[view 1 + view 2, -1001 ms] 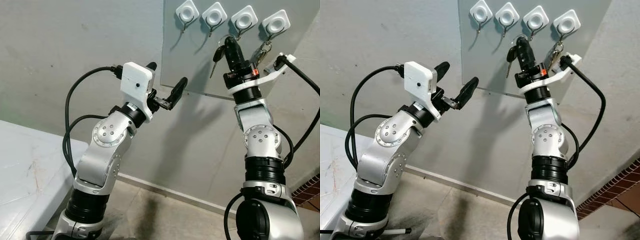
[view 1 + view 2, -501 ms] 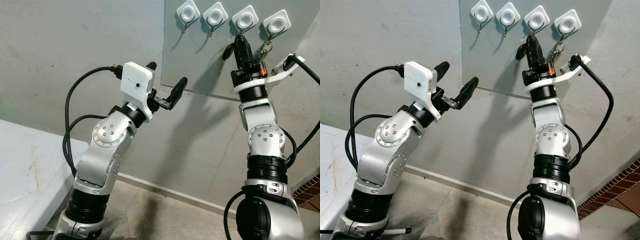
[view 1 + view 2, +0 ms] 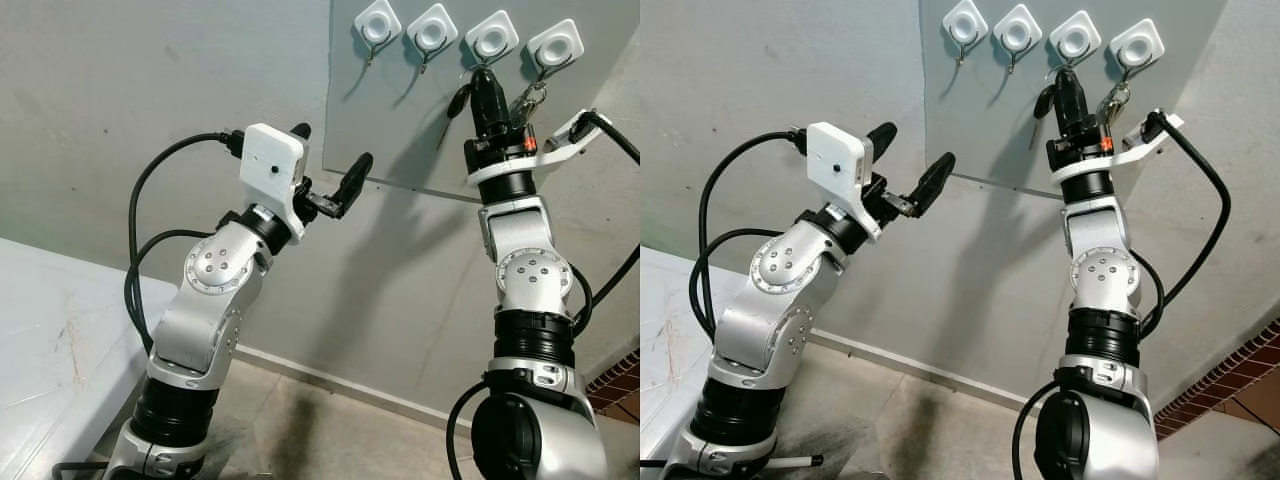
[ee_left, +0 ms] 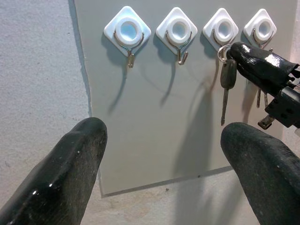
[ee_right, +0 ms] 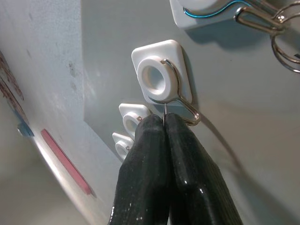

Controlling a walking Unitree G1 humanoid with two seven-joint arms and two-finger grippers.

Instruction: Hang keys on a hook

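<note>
In the left eye view, the right end effector (image 3: 484, 82) is raised to the grey panel (image 3: 400, 120) on the wall, its black fingers pressed together just under the third hook (image 3: 489, 40) of four. A black-headed key (image 3: 456, 102) hangs at the side of the fingers, so the keys are pinched by their ring and are not yet left on the hook. The fourth hook (image 3: 552, 45) already carries another bunch of keys (image 3: 527, 97). The left end effector (image 3: 328, 165) is held up near the panel's lower edge, wide open and holding nothing.

The right eye view shows the same arrangement; a pale counter (image 3: 660, 330) is beside the left arm.

In the left wrist view, the first two hooks are free, and the key ring (image 4: 224, 50) seems to sit right at the wire of the third hook.

In the right wrist view, the closed fingertips (image 5: 164, 124) touch the bottom of the wire hook – whether the ring is already over the tip I cannot tell.

I judge the step is the hanging itself, nearly complete. The next move calls for making sure the ring is over the hook's upturned tip, then parting the fingers gently – and drawing back without catching the ring.
</note>
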